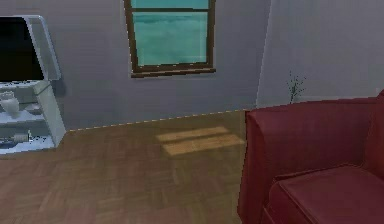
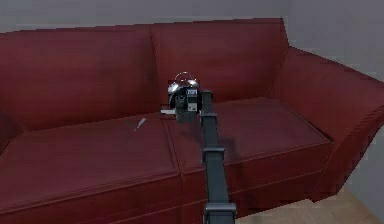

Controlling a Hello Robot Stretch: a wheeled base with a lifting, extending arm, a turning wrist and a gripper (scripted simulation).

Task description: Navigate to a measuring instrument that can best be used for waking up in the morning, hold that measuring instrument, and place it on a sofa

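My gripper (image 2: 176,103) hangs near the sofa (image 2: 80,150) seat's back edge. I can't tell if it holds the round clock-like thing (image 2: 183,85) — released here, that could roll into the cushion seam.

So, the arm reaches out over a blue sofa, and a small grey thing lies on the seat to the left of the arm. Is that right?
Not quite. The sofa is dark red, not blue, as the arm side view shows. The rest holds: the arm reaches out over it, and a small grey thing lies on the seat to the left of the arm.
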